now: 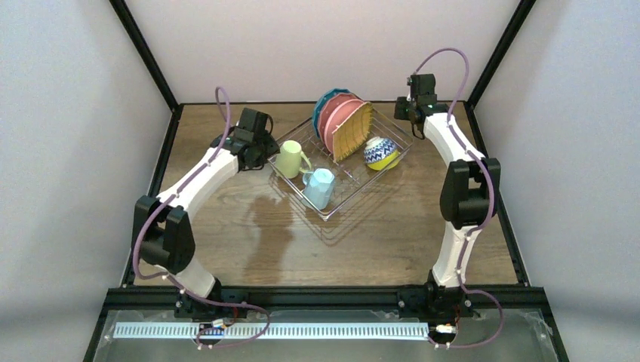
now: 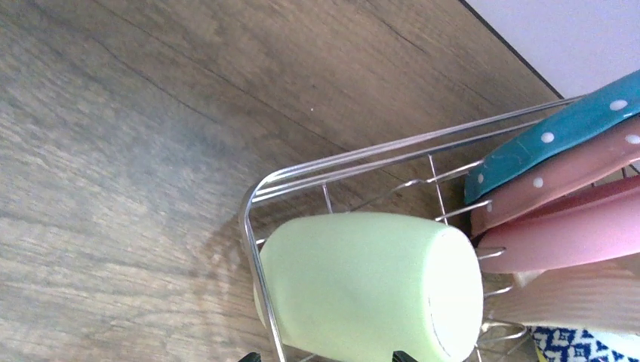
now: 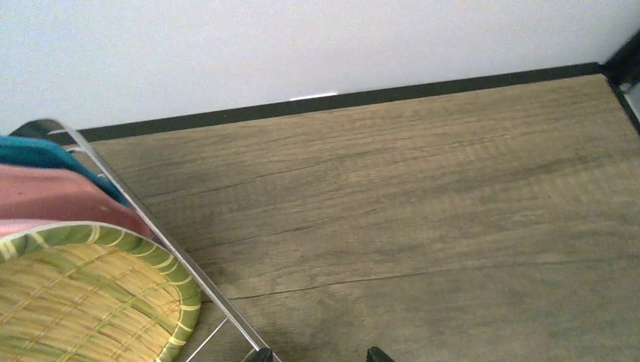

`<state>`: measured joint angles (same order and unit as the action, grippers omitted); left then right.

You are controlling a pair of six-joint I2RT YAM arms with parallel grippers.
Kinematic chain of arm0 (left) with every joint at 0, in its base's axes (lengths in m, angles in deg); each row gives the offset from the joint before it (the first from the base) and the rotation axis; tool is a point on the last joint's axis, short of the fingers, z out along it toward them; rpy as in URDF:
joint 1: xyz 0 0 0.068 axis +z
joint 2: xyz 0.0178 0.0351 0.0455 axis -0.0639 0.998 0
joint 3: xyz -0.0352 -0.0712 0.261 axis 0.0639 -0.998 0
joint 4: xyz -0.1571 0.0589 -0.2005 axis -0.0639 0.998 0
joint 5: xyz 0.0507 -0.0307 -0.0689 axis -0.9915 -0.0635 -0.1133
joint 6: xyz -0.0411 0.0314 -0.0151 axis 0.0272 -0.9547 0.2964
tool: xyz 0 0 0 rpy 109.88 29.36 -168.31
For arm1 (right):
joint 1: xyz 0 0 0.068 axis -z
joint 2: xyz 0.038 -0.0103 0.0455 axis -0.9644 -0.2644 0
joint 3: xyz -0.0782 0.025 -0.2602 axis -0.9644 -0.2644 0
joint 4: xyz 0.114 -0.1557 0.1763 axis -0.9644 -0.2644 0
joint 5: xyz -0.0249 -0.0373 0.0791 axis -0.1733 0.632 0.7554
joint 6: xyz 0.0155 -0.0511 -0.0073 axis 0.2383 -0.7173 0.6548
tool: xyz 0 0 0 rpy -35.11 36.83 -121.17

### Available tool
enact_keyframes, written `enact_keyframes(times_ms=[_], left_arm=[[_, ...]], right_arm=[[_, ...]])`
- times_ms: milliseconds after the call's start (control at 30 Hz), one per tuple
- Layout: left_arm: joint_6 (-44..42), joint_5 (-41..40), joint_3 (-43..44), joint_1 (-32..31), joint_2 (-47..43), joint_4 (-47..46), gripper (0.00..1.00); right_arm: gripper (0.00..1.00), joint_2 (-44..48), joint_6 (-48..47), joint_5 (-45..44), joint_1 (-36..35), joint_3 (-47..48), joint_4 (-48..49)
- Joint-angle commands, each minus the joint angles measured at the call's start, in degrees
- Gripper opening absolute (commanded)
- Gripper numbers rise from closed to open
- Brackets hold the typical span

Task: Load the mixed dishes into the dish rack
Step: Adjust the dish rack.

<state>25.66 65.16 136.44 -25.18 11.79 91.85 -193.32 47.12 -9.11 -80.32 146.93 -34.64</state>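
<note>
The wire dish rack point(image 1: 370, 183) stands at the back middle of the table. In it stand a blue dotted plate point(image 1: 324, 105), pink plates point(image 1: 338, 119) and a woven tan plate point(image 1: 353, 133). A blue-patterned bowl point(image 1: 378, 150) sits upside down over a lime bowl point(image 1: 389, 161). A pale green mug point(image 1: 289, 159) and a light blue mug point(image 1: 320, 188) are at the rack's left and front. No red-patterned bowl is in view. My left gripper point(image 1: 265, 154) is open just left of the green mug point(image 2: 370, 286), apart from it. My right gripper point(image 1: 404, 111) is open and empty by the rack's back right rim point(image 3: 151, 226).
Bare wooden tabletop lies in front of the rack and to both sides. A black frame rail point(image 3: 340, 99) and white walls bound the table at the back. The rack's left corner wire point(image 2: 253, 226) lies between my left gripper and the mug.
</note>
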Motion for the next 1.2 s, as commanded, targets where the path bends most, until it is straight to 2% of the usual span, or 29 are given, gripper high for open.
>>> enact_keyframes(times_ms=[0, 167, 500, 1167], left_arm=[[4.0, 3.5, -2.2, 0.2, -3.1, -2.5, 1.00], [6.7, 5.3, -4.7, 0.2, -4.2, -3.2, 1.00], [7.9, 4.8, -5.0, 0.2, -4.8, -1.9, 1.00], [9.1, 8.5, -9.7, 0.3, -6.1, -3.0, 1.00]], right_arm=[[0.70, -2.9, -6.4, 6.4, 0.3, 1.4, 2.0], [0.71, -5.3, -9.0, 12.1, 0.3, 2.6, 1.4], [0.70, -8.7, -10.2, 15.4, 0.8, 4.2, 0.6], [0.60, -15.9, -9.8, 19.8, 1.6, 7.5, -1.5]])
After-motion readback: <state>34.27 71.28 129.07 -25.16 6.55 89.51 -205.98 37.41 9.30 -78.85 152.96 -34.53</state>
